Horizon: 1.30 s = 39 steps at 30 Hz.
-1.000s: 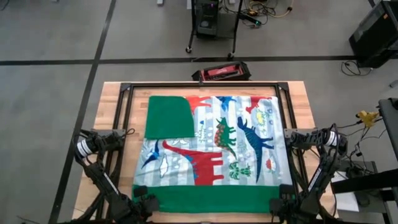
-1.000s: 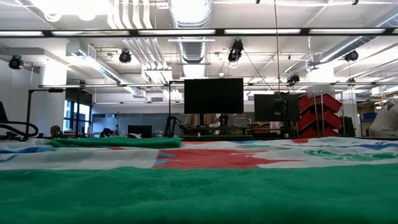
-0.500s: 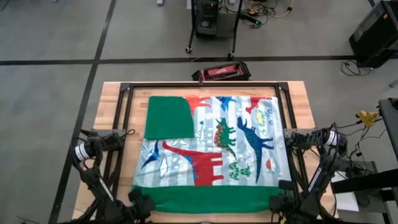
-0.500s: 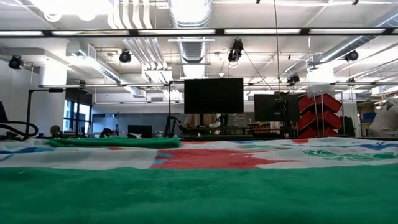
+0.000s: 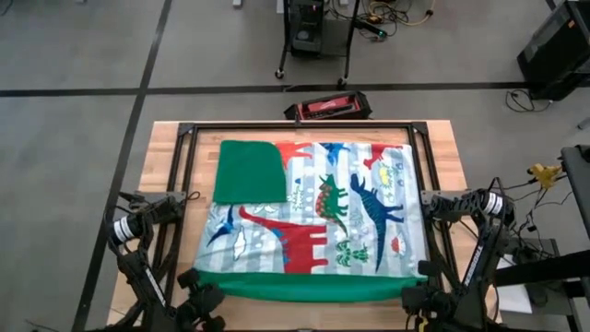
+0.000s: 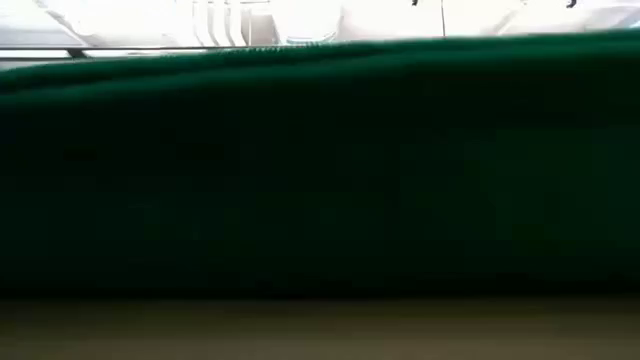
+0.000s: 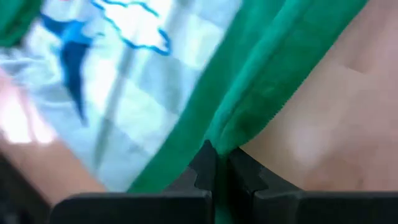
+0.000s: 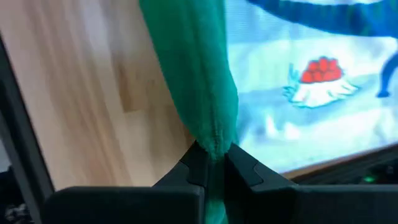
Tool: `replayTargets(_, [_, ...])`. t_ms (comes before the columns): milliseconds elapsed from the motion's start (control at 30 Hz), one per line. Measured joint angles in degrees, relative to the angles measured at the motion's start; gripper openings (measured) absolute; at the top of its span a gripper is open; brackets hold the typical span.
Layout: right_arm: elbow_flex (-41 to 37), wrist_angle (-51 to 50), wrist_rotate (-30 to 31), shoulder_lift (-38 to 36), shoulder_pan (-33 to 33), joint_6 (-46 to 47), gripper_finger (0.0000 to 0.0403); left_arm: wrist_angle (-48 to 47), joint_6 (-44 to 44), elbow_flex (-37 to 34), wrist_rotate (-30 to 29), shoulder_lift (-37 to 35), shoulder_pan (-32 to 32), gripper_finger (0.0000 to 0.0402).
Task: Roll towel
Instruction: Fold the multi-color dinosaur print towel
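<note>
- from above, high view: the towel (image 5: 313, 221) lies flat on the wooden table (image 5: 161, 152), printed face up, inside the black frame (image 5: 300, 126). corner farthest from the arms' side on the left is folded over, showing plain green back.
- same view: left gripper (image 5: 196, 293) sits at the towel's near-left corner, right gripper (image 5: 415, 293) at its near-right corner. green border between them is lifted off the table into a narrow band.
- low view: raised green border (image 6: 320, 170) fills nearly the whole pic, a strip of bare table below it, ceiling lights just over its top edge. nothing else readable.
- left wrist view: left fingers (image 7: 202, 167) pinched shut on the green border, cloth bunched into a fold right at the tips; dino print runs away beyond, bare wood beside it.
- right wrist view: right fingers (image 8: 245, 171) also clamped on the green hem, cloth hanging in a soft pleat; print w/ red bush beyond the towel edge, wood on the other side.
- handling, my read: light, limp, non-slippery terry. it sags between grips, so hold both near corners & move them evenly or the roll skews.
- room: towel's side edges run close to the frame rails; the far edge is just short of the far rail. free run is across the towel itself, toward the far rail. folded corner may make the roll lumpy on that side.
</note>
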Motion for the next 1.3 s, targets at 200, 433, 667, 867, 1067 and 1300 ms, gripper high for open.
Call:
replayTargets(200, [0.57, 0.71, -0.18, 0.0, 0.02, 0.79, 0.0004, -0.48, 0.11, 2.47, -0.2, -0.06, 0.0, 0.0])
replayTargets(433, [3.45, 3.42, -0.15, 0.0, 0.02, 1.04, 0.0003, 1.29, 6.72, 8.82, -0.22, -0.06, -0.07, 0.0])
replayTargets(667, [4.75, 8.07, 1.25, 0.0, 0.07, 0.64, 0.0003, 1.77, 10.59, 16.81, 1.53, -0.17, -0.07, 0.0])
replayTargets(867, [4.76, 2.56, 1.22, -0.07, 0.39, 4.56, 0.0003, -7.63, 7.0, 16.48, 5.34, -0.21, -0.11, 0.0])
replayTargets(1067, [4.65, -8.09, 2.3, -0.09, 0.64, 6.5, 0.0003, -10.98, 5.18, 11.92, -2.46, -2.42, -0.39, 0.0])
replayTargets(1300, [2.06, -13.72, 5.79, -0.83, -3.35, 1.8, 0.0003, -10.97, 4.65, -3.59, -3.78, -7.03, 5.38, 0.0])
